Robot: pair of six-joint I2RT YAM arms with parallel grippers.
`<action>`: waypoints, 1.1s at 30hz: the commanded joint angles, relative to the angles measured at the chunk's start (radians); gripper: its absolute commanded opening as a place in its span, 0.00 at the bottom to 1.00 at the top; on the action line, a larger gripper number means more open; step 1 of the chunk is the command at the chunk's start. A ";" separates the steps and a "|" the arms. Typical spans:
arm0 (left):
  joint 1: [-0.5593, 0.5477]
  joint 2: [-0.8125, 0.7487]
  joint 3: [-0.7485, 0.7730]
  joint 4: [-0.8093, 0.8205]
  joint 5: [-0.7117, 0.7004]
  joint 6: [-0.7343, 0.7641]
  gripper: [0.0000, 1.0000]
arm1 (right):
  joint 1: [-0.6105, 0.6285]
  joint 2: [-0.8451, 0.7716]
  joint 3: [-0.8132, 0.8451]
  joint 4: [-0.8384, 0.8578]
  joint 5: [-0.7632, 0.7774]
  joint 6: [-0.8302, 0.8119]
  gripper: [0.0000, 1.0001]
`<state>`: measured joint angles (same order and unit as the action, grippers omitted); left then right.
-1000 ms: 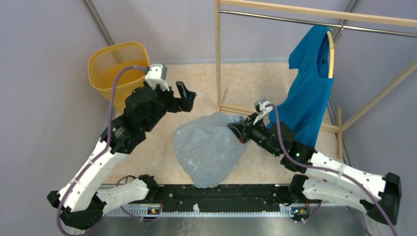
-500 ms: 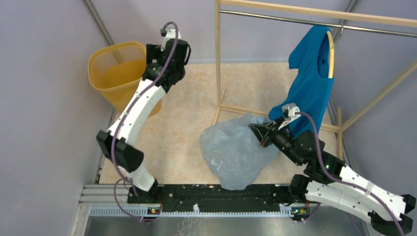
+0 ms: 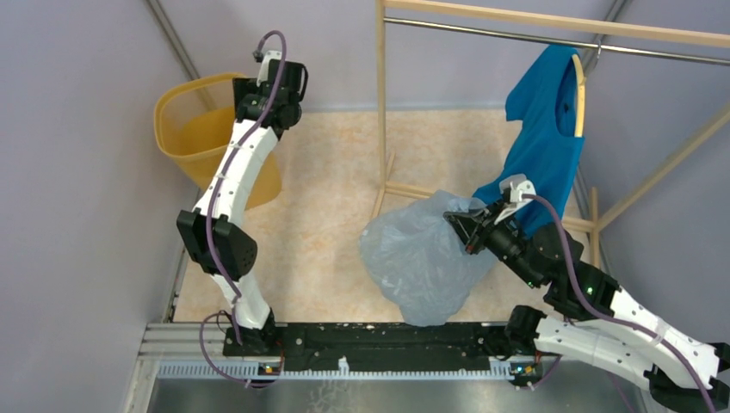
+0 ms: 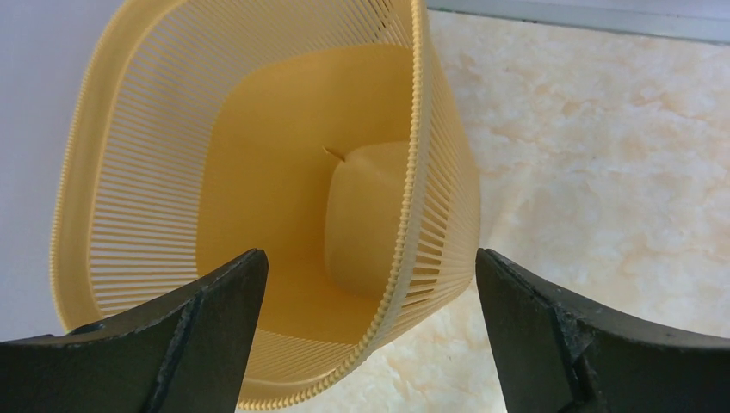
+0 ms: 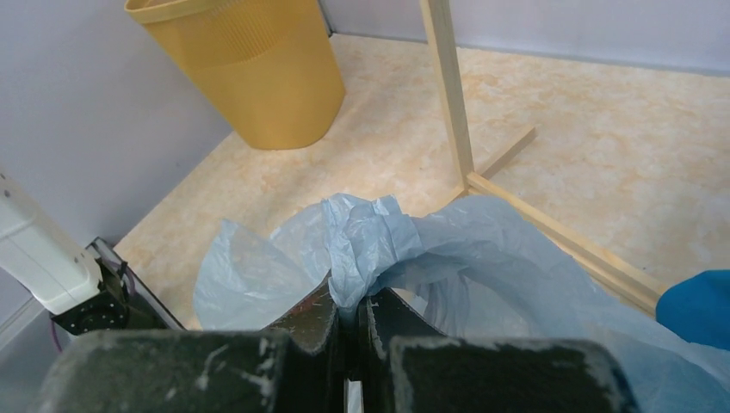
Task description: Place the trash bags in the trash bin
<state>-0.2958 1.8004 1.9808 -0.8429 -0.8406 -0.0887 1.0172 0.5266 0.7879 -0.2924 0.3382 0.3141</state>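
My right pincer [image 5: 349, 303] is clamped tight on a gathered twist of the trash bag [image 3: 413, 262], with the crinkled film bunched between its two fingers. In the overhead view the bag sits right of centre on the desk [image 3: 327, 172], well apart from the bin [image 3: 185, 129]. Its long axis runs from the pinched neck at the upper right, just beside the hanging blue shirt [image 3: 542, 163], down to the black rail [image 3: 387, 335] at the near edge, where the fuller, rounded end lies. So the neck points at my right wrist and the belly points toward the rail. I cannot tell how much of it rests on the desk. The bin stands in the far left corner, mouth up, tapering to its base. My left pincer [image 4: 365, 258] is spread wide with nothing in it, hovering over the bin's rim. Through that wrist camera I look down into the mouth, right to the base.
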 commanded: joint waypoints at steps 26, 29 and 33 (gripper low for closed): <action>0.051 -0.082 -0.060 -0.059 0.266 -0.036 0.17 | 0.003 0.024 0.149 -0.075 0.070 -0.068 0.00; 0.044 -0.095 -0.039 -0.092 0.340 -0.051 0.09 | 0.003 0.017 0.146 -0.081 0.093 -0.065 0.00; 0.020 -0.137 -0.034 -0.147 0.417 -0.056 0.00 | 0.003 0.004 0.142 -0.087 0.123 -0.055 0.00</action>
<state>-0.2504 1.7500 1.9293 -0.9352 -0.5220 -0.1619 1.0172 0.5434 0.8925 -0.3706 0.4099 0.2470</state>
